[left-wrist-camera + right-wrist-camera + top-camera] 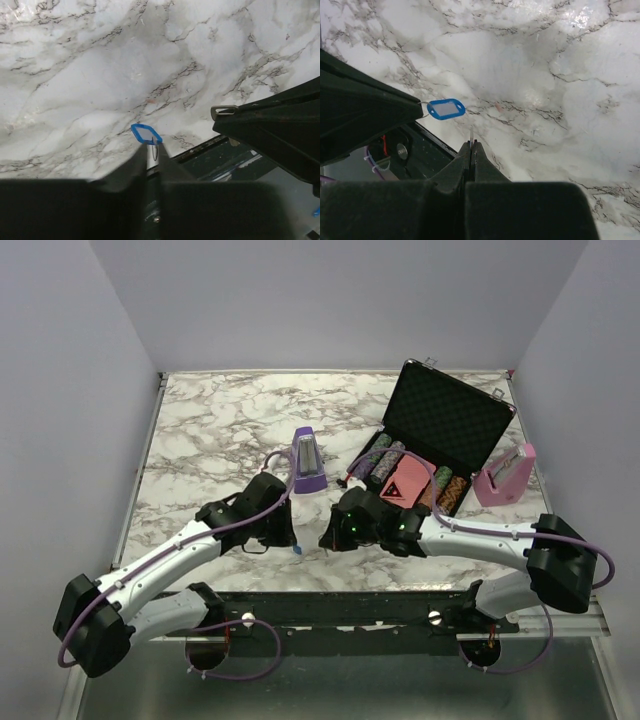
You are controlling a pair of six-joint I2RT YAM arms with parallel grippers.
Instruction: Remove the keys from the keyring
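Note:
My left gripper (288, 538) is just starting to open at the keyring; a thin silver ring (154, 152) shows between its jaws in the left wrist view. The ring's blue tag (146, 134) sticks out past its fingertips, just above the marble. The tag also shows in the right wrist view (446, 108) and in the top view (299, 552). My right gripper (471, 145) is shut on a small silver key (471, 134), seen edge-on, a short gap right of the tag. The key's end (223, 110) shows at the right gripper's tip in the left wrist view. Both grippers are near the table's front edge.
A purple metronome (307, 462) stands just behind the grippers. An open black case (445, 420) with poker chips and a pink box lies at the back right, with a pink metronome (505, 477) beside it. The table's front edge and a dark rail (427, 145) lie just below the grippers.

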